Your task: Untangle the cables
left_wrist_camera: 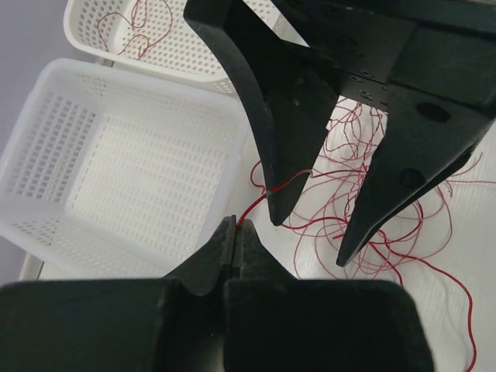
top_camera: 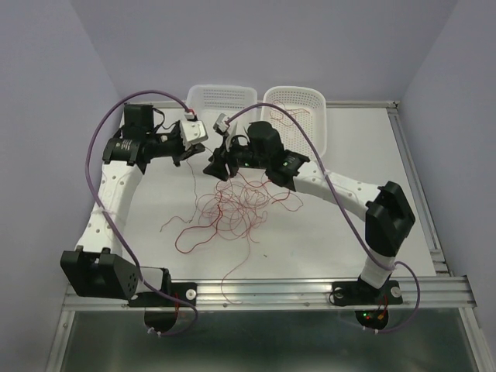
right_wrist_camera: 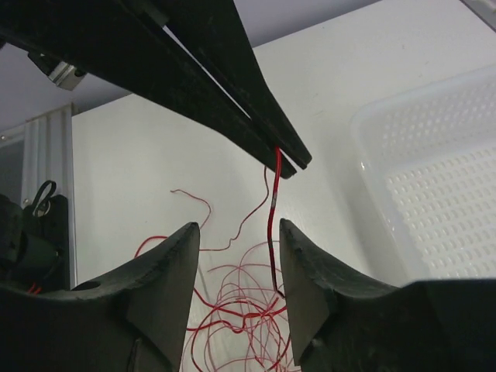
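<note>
The cables [top_camera: 232, 208], very thin red wires with fine loops, lie in a loose tangle at the middle of the tabletop [top_camera: 310, 248], and at its 12 o'clock side the left fingers [left_wrist_camera: 213, 260] are clenched on one strand [right_wrist_camera: 273, 209] while the right fingers [right_wrist_camera: 167, 271] stand released around it.

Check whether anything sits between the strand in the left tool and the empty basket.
Nothing visible does. The left tool pinches a red strand right beside the empty basket; the open right tool is on the tangle side.
</note>
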You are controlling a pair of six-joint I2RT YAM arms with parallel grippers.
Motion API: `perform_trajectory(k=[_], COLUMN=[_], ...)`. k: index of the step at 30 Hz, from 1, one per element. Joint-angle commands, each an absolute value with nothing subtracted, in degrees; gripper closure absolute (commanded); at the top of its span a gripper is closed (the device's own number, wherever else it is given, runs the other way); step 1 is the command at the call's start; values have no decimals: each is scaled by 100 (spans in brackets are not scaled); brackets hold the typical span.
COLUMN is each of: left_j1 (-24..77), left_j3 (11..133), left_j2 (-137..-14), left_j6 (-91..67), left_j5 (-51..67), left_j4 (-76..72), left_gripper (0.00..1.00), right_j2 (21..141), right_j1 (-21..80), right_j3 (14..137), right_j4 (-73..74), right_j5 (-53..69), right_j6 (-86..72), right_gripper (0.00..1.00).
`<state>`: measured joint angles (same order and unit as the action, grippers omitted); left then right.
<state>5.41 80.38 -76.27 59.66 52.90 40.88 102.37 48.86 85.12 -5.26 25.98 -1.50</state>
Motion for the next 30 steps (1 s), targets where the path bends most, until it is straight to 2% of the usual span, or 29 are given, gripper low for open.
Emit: perform_trajectory(k=[1, 12, 22, 27, 28, 30], left_j1=[510, 483, 475, 466, 466, 466], left_j3=[7850, 8191, 8788, 9078, 9227, 9351], left_j2=[-6902, -5977, -5836, -5853, -5888, -5906], left_j6=[5197, 3490, 2365, 2241, 2241, 2233], left_j5=[5081, 4114, 1761, 1240, 1083, 801], left_j4=[3123, 1908, 977, 835, 844, 774], left_gripper=[100, 100, 100, 100, 100, 100], right_j2=[10107, 10055, 9870, 9800, 9800, 9791], right_j1=[4948, 4948, 4948, 4948, 4948, 4948], right_j3=[8447, 7700, 6707, 6416, 6364, 6328], right_j4=[-624, -1081, -1959, -2118, -2127, -2127], right_j5=[2540, 2513, 2452, 2338, 2338, 2285], right_j6=[-53, -53, -211, -272, -272, -255], right_gripper=[48, 50, 53, 53, 54, 62])
